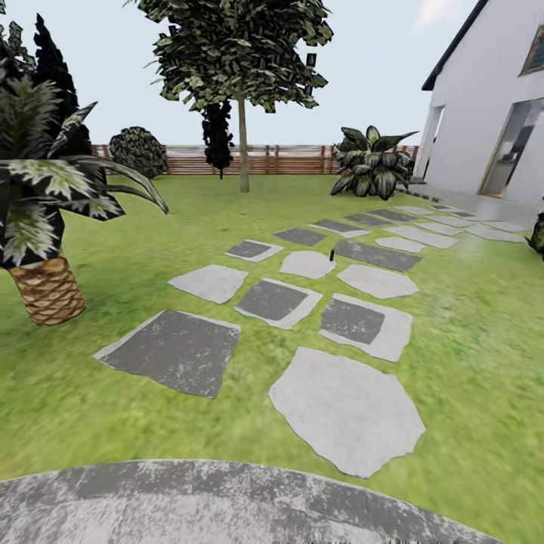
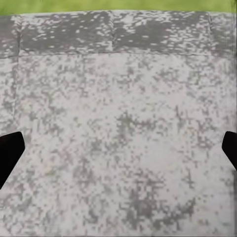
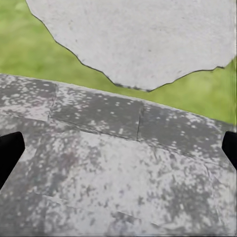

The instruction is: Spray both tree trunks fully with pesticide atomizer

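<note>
So, left gripper point(image 2: 118, 148): in the left wrist view just two black fingertips point(image 2: 10, 153) poke in at opposite edges of the frame, spread wide, nothing between them and nothing touched. Under them lies mottled grey paving point(image 2: 118, 138), with a seam line and a thin strip of green grass point(image 2: 118, 5) past its far edge.

Right gripper point(image 3: 118, 148): same story in the right wrist view, black fingertips point(image 3: 9, 150) at opposite edges, jaws wide apart, empty, not touching anything. Below is the same grey mottled paving, jointed in slabs; past its curved edge comes grass, then a pale irregular stepping stone point(image 3: 143, 39) ahead of the fingers.

Head view, left to right: a short palm point(image 1: 45, 219) with a scaly trunk stands on the lawn; a round dark bush point(image 1: 137, 151) sits against the brown slat fence point(image 1: 264, 160); a tree point(image 1: 242, 60) with a slim straight trunk point(image 1: 243, 143) rises near the fence; a broad-leaved plant point(image 1: 372, 162) comes next; a white house point(image 1: 491, 106) closes the right side. Stepping stones, dark and pale, run across the grass toward the house. The pesticide atomizer point(image 1: 332, 255) is a tiny dark upright thing at the edge of one pale stone mid-path, well ahead of both grippers, too small for detail. The curved paving edge lies nearest the robot.
</note>
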